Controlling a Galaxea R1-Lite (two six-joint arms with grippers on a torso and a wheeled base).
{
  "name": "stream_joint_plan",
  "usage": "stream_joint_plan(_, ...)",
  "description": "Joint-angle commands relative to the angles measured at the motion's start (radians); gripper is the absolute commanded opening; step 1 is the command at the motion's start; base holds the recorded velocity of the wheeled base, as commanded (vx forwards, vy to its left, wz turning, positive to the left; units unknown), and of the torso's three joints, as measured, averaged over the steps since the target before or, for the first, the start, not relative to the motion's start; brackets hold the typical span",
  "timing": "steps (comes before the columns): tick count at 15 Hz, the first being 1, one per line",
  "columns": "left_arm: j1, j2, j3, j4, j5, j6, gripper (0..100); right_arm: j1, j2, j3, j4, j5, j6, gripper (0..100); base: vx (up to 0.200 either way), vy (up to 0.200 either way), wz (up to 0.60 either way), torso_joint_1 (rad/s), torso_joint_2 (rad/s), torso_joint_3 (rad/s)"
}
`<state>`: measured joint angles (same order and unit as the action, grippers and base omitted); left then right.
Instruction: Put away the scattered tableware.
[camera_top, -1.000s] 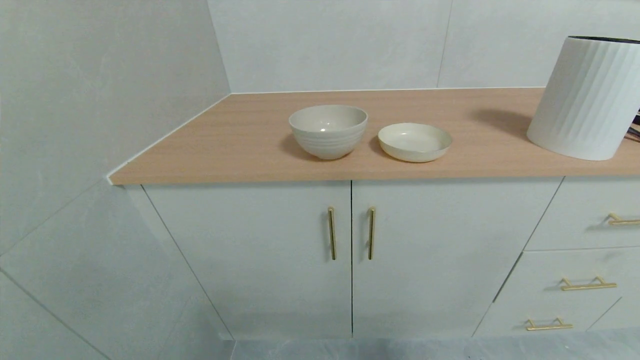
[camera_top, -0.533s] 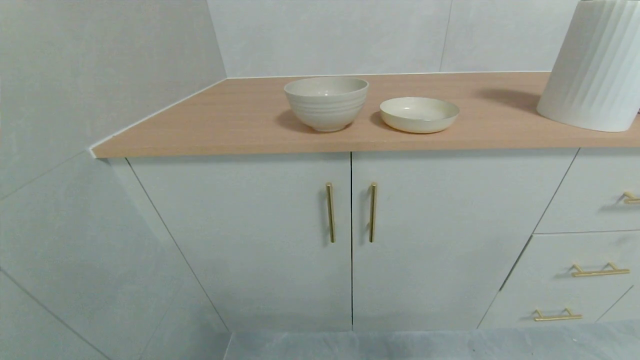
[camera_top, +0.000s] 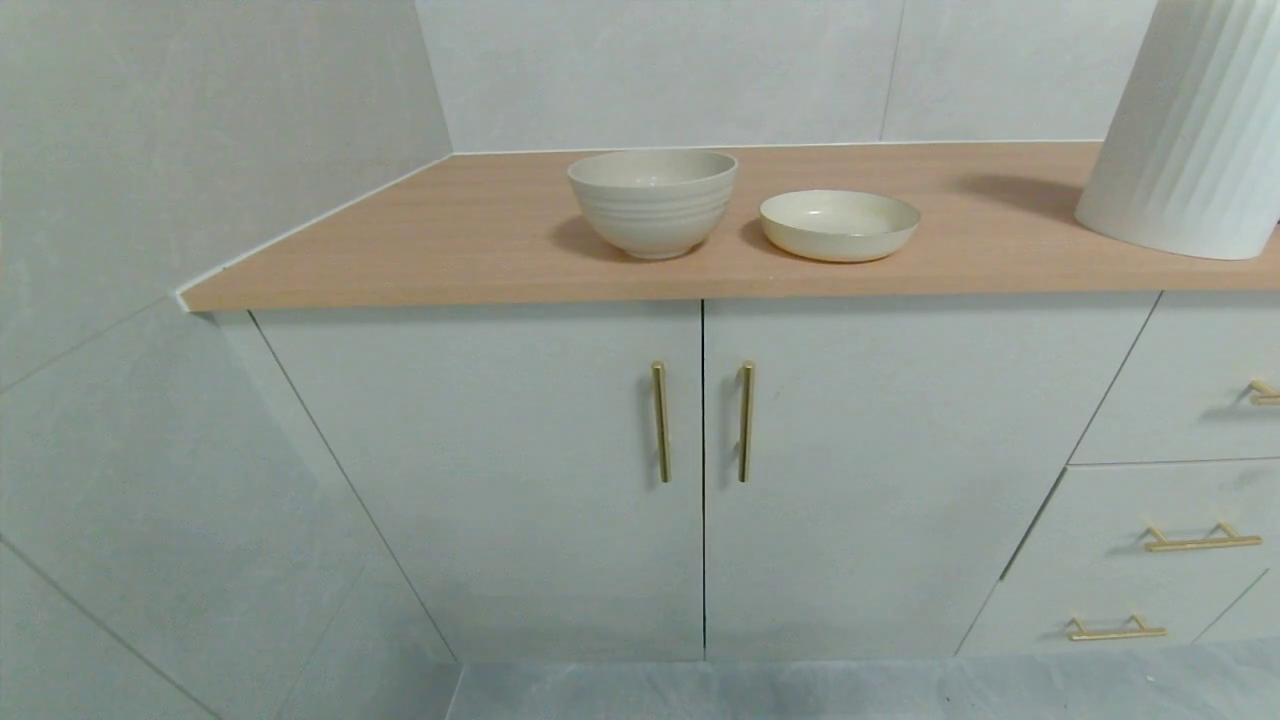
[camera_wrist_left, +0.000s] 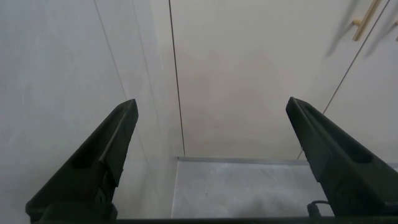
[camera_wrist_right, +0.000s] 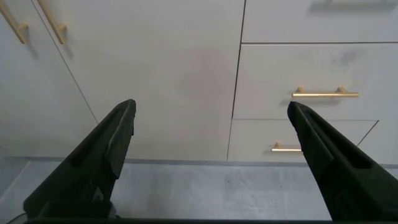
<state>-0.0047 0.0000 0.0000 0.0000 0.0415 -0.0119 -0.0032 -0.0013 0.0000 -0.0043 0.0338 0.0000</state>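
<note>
Left to right: your left gripper (camera_wrist_left: 211, 106) hangs low before the white cabinet door (camera_wrist_left: 236, 74), fingers spread wide, holding nothing. Up on the wooden countertop (camera_top: 420, 250), the deep ribbed grey-beige bowl (camera_top: 652, 200) stands just beside the shallow cream dish (camera_top: 838, 224), not touching, and your right gripper (camera_wrist_right: 211, 104) is likewise splayed and empty by the brass-handled drawers (camera_wrist_right: 298, 74). Both pieces lie well above either gripper, bowl left of the door seam, dish right, so the left arm looks nearer the bowl.
</note>
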Motion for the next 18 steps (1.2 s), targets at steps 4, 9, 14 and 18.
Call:
stream_joint_plan(4, 0.0, 0.0, 0.0, 0.0, 0.0, 0.0, 100, 0.014, 0.092, -0.166, -0.002, 0.204, 0.072, 100, 0.0, 0.0, 0.0, 0.0, 0.0, 0.0)
stream_joint_plan(9, 0.0, 0.0, 0.0, 0.0, 0.0, 0.0, 100, 0.043, 0.511, -0.253, -0.002, 0.48, 0.072, 100, 0.0, 0.0, 0.0, 0.0, 0.0, 0.0)
stream_joint_plan(14, 0.0, 0.0, 0.0, 0.0, 0.001, 0.0, 100, 0.358, 0.879, -0.316, -0.128, 0.405, 0.078, 100, 0.0, 0.0, 0.0, 0.0, 0.0, 0.0)
stream_joint_plan(18, 0.0, 0.0, 0.0, 0.0, 0.001, 0.0, 100, 0.509, 1.29, -0.348, -0.5, 0.356, 0.071, 100, 0.0, 0.0, 0.0, 0.0, 0.0, 0.0)
